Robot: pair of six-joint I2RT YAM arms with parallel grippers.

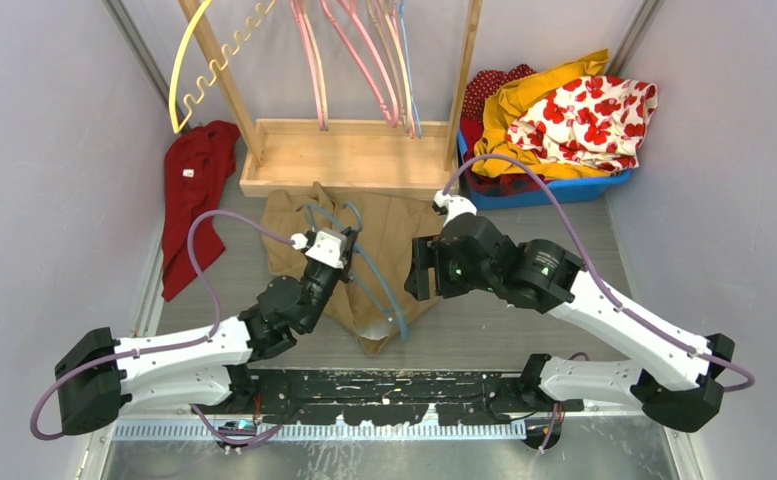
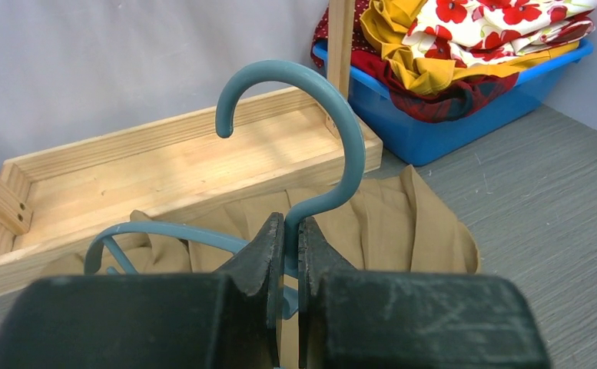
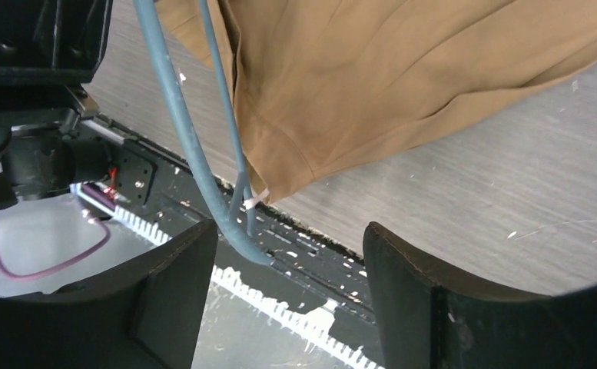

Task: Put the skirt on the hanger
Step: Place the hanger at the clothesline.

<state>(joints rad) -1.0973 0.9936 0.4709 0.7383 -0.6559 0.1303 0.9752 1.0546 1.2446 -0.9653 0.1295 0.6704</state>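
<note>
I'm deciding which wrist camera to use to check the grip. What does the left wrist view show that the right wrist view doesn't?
Only left wrist: the left gripper shut on the hook of the hanger, with the wooden tray and the blue bin of clothes behind. Only right wrist: the right gripper open, the hanger's bent end and the hem of the skirt over the table. Both: teal hanger, tan skirt.

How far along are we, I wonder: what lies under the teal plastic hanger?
The tan fabric skirt lies on the grey table beneath the teal plastic hanger. The left gripper, shut on its neck, hides the cloth there, so whether the waistband is hooked on cannot be seen.
</note>
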